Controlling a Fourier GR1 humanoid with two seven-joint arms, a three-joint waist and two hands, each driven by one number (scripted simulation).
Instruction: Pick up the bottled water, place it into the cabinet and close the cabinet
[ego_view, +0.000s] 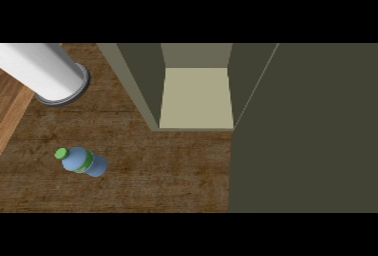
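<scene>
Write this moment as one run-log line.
stage: bottle not yet picked | bottle: on counter, left of cabinet | cabinet: door open | hands: not in view

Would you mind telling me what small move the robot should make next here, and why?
Probably bring the left hand in from the lower edge toward the bottled water. Neither hand is in view, the bottle sits untouched on the counter at the view's left, and the cabinet already stands open, so grasping comes first.

tabletop (148, 165): showing worn, matt wood grain
cabinet (140, 80): looking matt, smooth, painted
bottled water (83, 161): looking like smooth plastic
</scene>
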